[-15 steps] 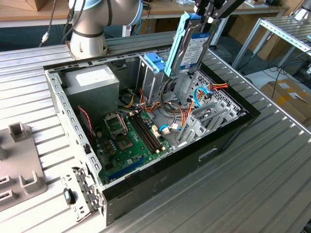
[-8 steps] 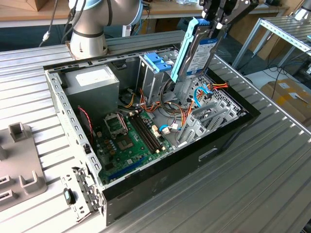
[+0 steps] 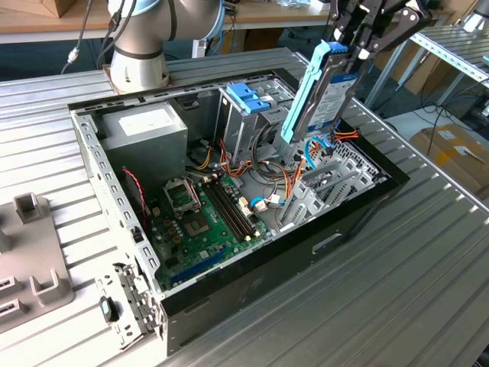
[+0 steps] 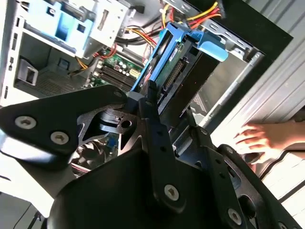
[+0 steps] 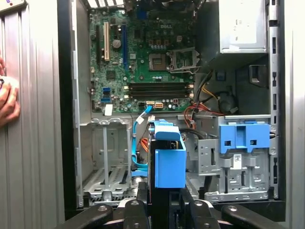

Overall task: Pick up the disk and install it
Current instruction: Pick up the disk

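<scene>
The gripper [image 3: 350, 52] is cut off by the exterior view's top edge, but its jaws are seen clamped on the upper end of the disk [image 3: 325, 92], which is held steeply tilted over the open computer case [image 3: 99, 164] on the bench [image 3: 397, 298]. Inside the case, from the exterior view's left, a power supply [image 3: 145, 126], a green motherboard [image 3: 199, 222] and a metal cage topped by a blue bracket [image 3: 248, 95] are seen, with the disk just beside that cage. A person's hand [image 4: 257, 140], partly cut off, is seen beside the case in the second wrist view.
</scene>
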`<state>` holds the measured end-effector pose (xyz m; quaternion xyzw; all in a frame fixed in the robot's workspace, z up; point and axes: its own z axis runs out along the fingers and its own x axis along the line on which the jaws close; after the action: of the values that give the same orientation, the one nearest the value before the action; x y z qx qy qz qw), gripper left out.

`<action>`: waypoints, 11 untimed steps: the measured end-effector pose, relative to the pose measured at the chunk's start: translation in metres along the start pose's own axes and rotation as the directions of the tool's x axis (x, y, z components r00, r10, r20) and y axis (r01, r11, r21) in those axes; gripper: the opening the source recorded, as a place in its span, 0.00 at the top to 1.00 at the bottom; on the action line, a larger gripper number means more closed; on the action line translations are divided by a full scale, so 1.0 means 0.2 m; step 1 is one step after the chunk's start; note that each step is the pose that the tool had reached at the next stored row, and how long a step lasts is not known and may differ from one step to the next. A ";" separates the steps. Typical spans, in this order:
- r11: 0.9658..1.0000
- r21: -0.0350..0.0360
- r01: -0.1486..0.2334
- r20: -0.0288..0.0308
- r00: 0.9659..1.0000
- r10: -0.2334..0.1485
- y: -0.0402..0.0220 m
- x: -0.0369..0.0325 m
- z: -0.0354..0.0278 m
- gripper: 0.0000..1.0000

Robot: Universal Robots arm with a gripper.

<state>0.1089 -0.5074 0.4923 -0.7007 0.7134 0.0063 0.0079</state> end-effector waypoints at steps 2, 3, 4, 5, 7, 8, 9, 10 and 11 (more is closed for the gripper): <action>1.000 0.000 0.000 0.000 1.000 0.000 -0.001 0.038 -0.001 0.65; 1.000 0.000 0.000 0.000 1.000 0.000 -0.002 0.047 -0.002 0.65; 1.000 0.000 0.000 0.000 1.000 0.000 -0.002 0.047 -0.008 0.65; 1.000 0.000 0.000 0.000 1.000 0.000 -0.002 0.047 -0.023 0.65; 1.000 0.000 0.000 0.000 1.000 0.000 -0.002 0.047 -0.045 0.65; 1.000 0.000 0.000 0.000 1.000 0.000 -0.002 0.047 -0.065 0.65; 1.000 0.000 0.000 0.000 1.000 0.000 -0.002 0.047 -0.080 0.65; 1.000 0.000 0.000 0.000 1.000 0.000 -0.002 0.046 -0.090 0.65; 1.000 0.000 0.000 0.000 1.000 0.000 -0.002 0.046 -0.102 0.65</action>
<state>0.1092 -0.5170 0.5124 -0.7007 0.7134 0.0063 0.0079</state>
